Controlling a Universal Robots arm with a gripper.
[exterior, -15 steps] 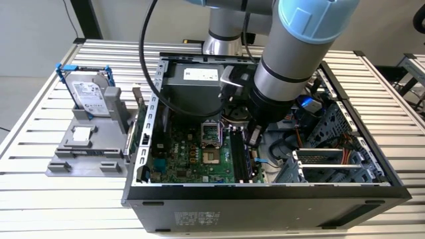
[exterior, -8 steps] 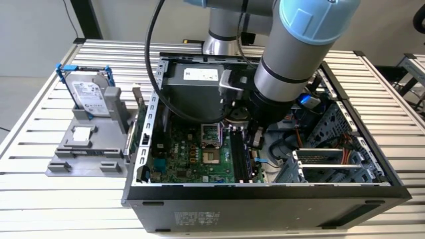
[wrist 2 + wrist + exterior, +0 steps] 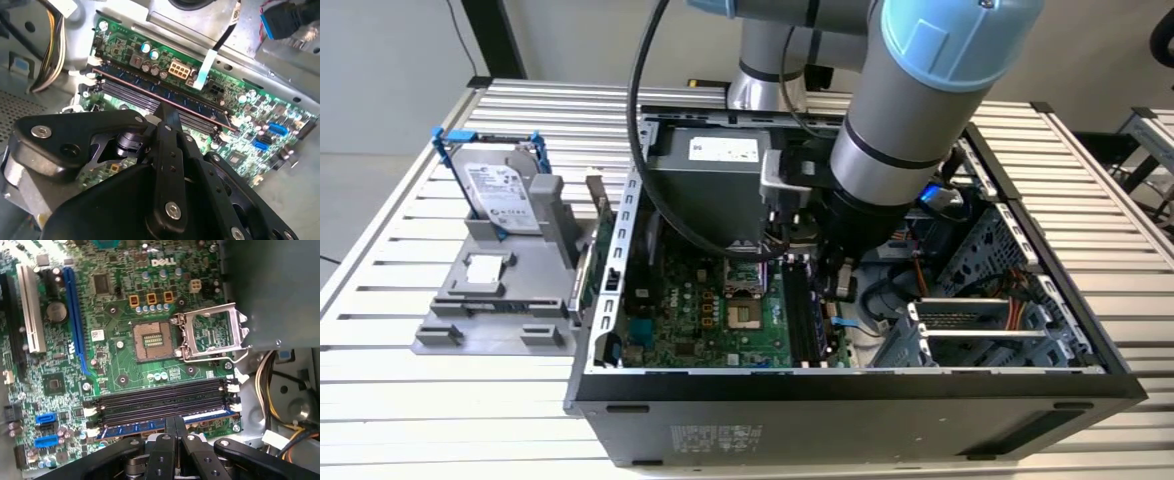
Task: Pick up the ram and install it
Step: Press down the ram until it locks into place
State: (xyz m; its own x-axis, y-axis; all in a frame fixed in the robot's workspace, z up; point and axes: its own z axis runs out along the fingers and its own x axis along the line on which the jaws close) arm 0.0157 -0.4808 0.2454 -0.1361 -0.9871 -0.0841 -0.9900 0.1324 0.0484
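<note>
Arm reaches down into an open computer case (image 3: 854, 385) lying on a slatted metal table (image 3: 440, 400). In the first wrist view the hand (image 3: 175, 427) has its two black fingers pressed together, tips meeting right over the ram (image 3: 150, 427). Looks closed with nothing held between the fingers, resting on or just above the stick's top edge; contact itself can't be confirmed. The ram is a thin blue-green board with a pale sticker near one end, standing on edge in the memory slot nearest the hand, its long axis running crosswise to the fingers. Beyond it, further from the hand, lie the empty memory slots (image 3: 160, 402), long black plastic with white end latches, parallel to the stick. Past those, the bare processor socket (image 3: 210, 335) with a shiny metal frame on the green motherboard (image 3: 115, 310). In the second wrist view the ram (image 3: 165, 95) shows as a dark strip with a reddish edge just ahead of the fingertips.
</note>
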